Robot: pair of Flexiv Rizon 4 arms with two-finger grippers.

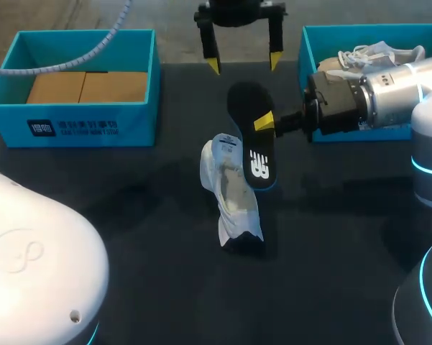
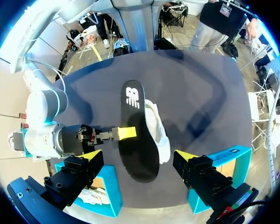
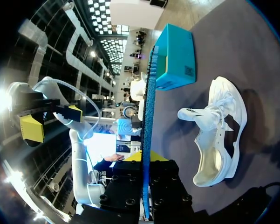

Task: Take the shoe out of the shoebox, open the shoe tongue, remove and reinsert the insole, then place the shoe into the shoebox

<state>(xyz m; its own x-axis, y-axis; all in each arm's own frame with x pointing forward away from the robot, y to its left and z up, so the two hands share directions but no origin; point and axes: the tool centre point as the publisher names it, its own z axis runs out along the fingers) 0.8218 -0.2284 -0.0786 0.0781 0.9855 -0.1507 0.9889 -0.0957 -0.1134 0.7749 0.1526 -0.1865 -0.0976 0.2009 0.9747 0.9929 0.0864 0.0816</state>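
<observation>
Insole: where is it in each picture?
Head view: insole mid-table, pinched by the right end effector, by the white shoe.
Left wrist view: ahead of the left end effector, partly hiding the white shoe.
Right wrist view: edge-on, gripped by the right end effector.
Shared landmark: the white shoe.

Robotics lab. Left arm [image 1: 36,273] and right arm [image 1: 395,97] stand over one dark table [image 1: 129,215] (matte top); a teal box [image 1: 93,126] and its twin [image 1: 323,50].

shoe [image 1: 233,205] partly behind insole [image 1: 253,147], right shoebox [image 1: 359,31] half hidden by right arm [image 1: 388,90]
</observation>
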